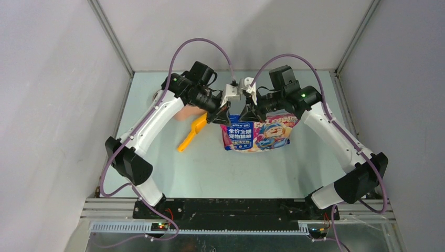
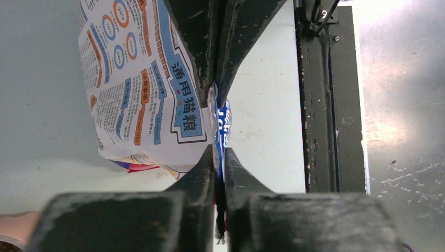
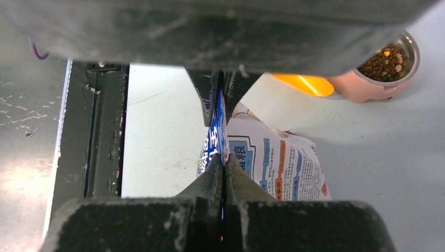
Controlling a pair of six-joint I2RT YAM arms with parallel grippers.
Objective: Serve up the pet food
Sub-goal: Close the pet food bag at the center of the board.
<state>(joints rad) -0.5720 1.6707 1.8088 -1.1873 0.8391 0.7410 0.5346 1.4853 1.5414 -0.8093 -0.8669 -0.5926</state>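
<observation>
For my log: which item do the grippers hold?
The cat food bag: left gripper and right gripper pinch its top edge; the orange scoop and pink feeder lie untouched.

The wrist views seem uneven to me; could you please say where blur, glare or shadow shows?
Left wrist: bag print sharp, left gripper blurred near the lens, glare top right. Right wrist: a dark blurred mass fills the top, kibble clear, soft shadow on the table. Top external: evenly lit and sharp.
</observation>
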